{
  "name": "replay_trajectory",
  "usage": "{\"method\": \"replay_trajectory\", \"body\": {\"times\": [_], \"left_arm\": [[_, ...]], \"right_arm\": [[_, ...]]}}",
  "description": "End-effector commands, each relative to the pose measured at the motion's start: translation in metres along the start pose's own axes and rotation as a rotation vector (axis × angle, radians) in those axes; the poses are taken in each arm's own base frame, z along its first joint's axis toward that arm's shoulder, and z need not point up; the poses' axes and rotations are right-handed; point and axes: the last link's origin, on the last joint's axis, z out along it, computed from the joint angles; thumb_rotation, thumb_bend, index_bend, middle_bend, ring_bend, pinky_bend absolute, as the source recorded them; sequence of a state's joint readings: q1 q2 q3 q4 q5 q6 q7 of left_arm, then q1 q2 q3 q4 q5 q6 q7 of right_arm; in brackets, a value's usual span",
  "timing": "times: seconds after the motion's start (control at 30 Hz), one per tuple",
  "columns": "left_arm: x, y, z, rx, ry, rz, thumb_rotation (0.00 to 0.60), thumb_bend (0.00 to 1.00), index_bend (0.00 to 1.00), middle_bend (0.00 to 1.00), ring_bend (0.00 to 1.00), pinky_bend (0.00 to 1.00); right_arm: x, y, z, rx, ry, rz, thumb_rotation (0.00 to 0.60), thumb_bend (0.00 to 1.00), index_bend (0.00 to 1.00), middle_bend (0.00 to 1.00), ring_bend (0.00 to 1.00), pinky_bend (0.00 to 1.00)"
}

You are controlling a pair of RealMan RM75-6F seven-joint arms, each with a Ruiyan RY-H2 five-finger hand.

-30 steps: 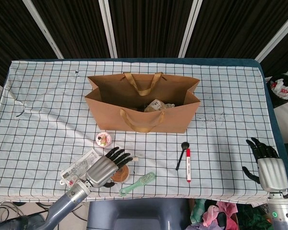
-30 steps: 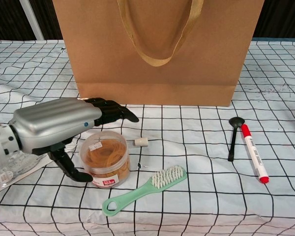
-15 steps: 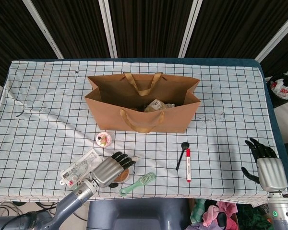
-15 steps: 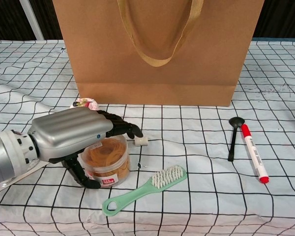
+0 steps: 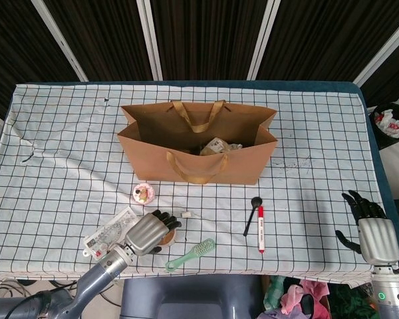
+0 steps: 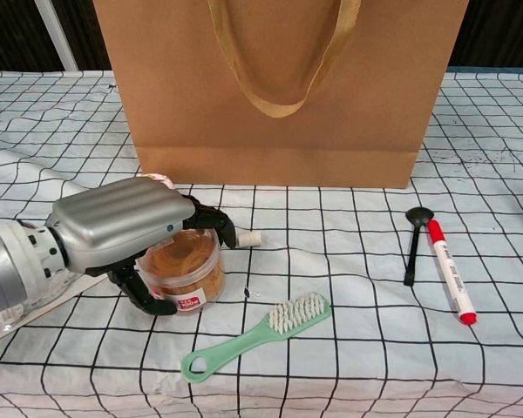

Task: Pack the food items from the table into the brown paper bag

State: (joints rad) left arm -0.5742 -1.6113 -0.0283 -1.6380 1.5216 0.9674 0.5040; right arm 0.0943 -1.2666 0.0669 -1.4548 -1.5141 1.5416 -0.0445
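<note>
Dark slatted panels stand behind a table covered with a white cloth ruled in black squares [image 5: 66,179], and the brown paper bag [image 5: 198,143] stands upright near its middle, mouth open upward, with some wrapped items already visible inside. On the near side of the bag, toward the robot's left, the left hand [image 6: 126,231] lies over a small clear plastic tub [image 6: 185,272] with an orange-brown filling; its dark fingers [image 6: 211,222] curl over the tub's top and far side while the thumb sits low against the near side, so it looks to be gripping the tub, which rests on the cloth. From that hand the bag lies straight ahead and slightly to the right, its long axis running left to right across the table, so the tub will probably have to be lifted up over the near wall and the hanging handle. The right hand [image 5: 369,222] hovers at the table's far right edge, fingers spread and holding nothing, well apart from everything. A small pink-lidded cup [image 5: 143,193] sits just beyond the left hand; a flat clear packet [image 5: 108,231] lies beside its wrist. A green brush [image 6: 257,335], a black spoon [image 6: 414,239] and a red-capped marker [image 6: 449,274] are not food.
</note>
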Motion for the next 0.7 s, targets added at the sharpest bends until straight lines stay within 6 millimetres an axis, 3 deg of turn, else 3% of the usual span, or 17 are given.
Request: {"method": "replay_trajectory", "body": {"times": [0.03,0.23,0.7], "left_arm": [[0.007,0.002,-0.002,-0.013,0.037,-0.01,0.6,0.26,0.3,0.39,0.32,0.39],[0.024,0.004,-0.013,-0.037,0.102,-0.015,0.6,0.26,0.3,0.39,0.32,0.39],[0.135,0.018,-0.043,-0.124,0.467,0.029,0.6,0.26,0.31,0.39,0.32,0.39]], "right_arm": [[0.0,0.0,0.0,-0.003,0.001,0.001,0.6,0.15,0.14,0.12,0.19,0.22],[0.001,0.001,0.0,-0.009,0.008,0.004,0.6,0.15,0.14,0.12,0.19,0.22],[0.003,0.007,0.001,-0.041,0.022,-0.012,0.6,0.15,0.14,0.12,0.19,0.22]]}}
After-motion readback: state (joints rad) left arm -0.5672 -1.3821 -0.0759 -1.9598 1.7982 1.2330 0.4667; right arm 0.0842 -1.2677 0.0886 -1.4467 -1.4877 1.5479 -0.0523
